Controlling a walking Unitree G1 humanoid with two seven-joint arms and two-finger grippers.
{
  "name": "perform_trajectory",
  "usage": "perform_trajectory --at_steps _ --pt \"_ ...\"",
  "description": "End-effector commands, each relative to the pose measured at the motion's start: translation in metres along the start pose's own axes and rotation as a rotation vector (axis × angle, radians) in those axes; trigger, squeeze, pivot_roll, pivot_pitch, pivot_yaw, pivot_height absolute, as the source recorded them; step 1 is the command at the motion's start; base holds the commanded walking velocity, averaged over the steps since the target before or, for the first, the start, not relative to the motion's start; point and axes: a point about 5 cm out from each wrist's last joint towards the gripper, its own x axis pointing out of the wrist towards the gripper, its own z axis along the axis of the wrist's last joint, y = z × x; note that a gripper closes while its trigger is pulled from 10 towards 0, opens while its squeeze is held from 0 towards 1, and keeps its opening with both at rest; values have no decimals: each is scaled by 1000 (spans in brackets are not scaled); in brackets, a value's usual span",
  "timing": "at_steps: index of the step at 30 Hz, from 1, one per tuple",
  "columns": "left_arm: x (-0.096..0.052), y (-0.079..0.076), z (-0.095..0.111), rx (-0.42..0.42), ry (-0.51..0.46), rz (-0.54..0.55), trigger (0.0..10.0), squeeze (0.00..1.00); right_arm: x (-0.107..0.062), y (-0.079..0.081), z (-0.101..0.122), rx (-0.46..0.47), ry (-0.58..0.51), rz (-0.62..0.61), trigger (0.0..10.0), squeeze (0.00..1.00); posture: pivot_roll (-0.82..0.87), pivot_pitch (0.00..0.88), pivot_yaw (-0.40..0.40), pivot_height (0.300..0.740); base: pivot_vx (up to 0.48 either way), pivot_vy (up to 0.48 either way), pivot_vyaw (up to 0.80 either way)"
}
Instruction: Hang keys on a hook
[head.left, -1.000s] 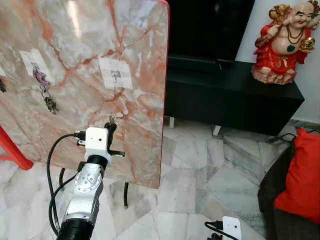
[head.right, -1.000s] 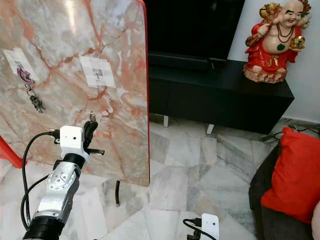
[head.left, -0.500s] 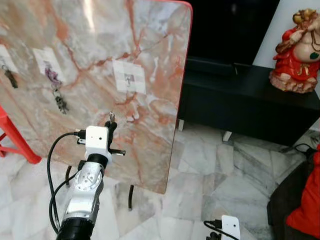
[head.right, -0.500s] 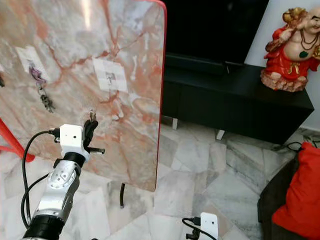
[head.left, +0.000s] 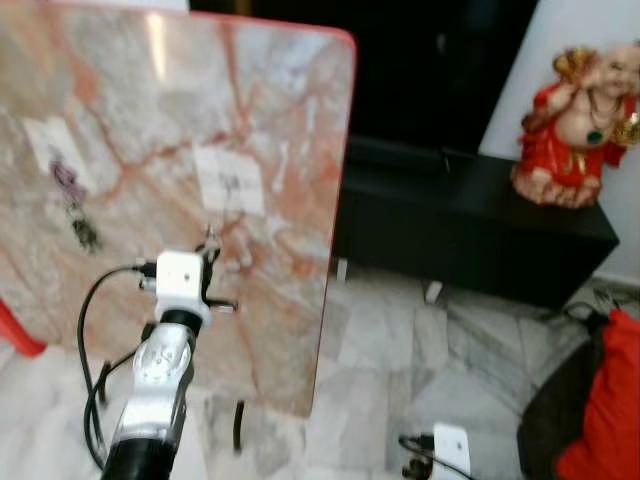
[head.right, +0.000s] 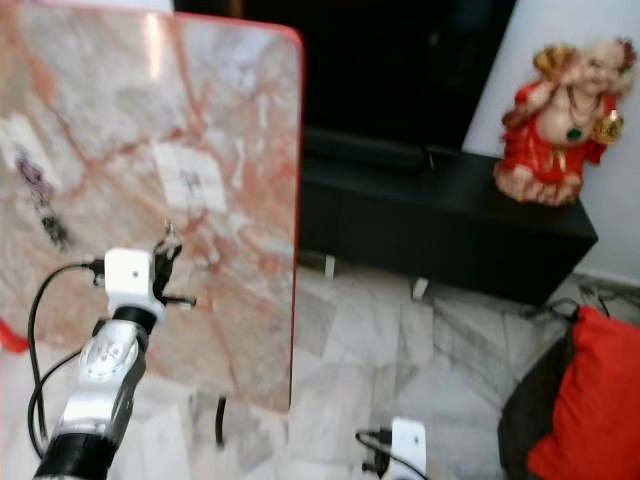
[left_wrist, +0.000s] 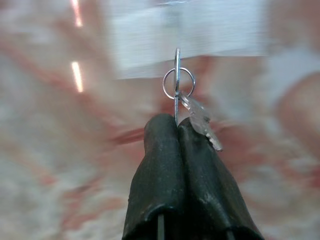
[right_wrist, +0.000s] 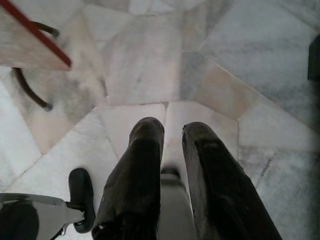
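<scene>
Far left on the upright pink-veined marble board with red edging (head.left: 290, 120): a dark, blurred key bunch (head.left: 75, 205) hanging from a white patch. Right of it, a second white square patch bearing a small hook (head.left: 229, 181). Just below that patch, left claw (left_wrist: 176, 122) raised before the board, fingers pressed together, pinching a silver key ring with its small key (left_wrist: 180, 87) upright, close under the patch, not yet on the hook. Further right, black low cabinet (head.left: 480, 230) carrying a red and gold laughing figurine (head.left: 580, 125). Low down, right claw (right_wrist: 172, 132) hanging over pale marble floor tiles (right_wrist: 150, 55), fingers slightly spread, holding nothing. Far right, red cushion (head.left: 610, 400).
</scene>
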Motion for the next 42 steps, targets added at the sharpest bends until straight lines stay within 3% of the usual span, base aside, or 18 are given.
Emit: perform_trajectory --at_steps 1,25,42 --pt "3 -10 7 -20 -32 -36 10000 0 0 -7 0 5 -2 -22 10000 0 30 0 -55 740 240 0 0" --pt "9 2 30 6 -115 -16 10000 0 0 -5 0 -4 0 -13 10000 0 38 0 -58 740 0 0 0" --pt "4 13 25 21 -88 19 10000 0 -1 -3 -3 -21 11 -7 10000 0 41 0 -60 740 0 0 0"
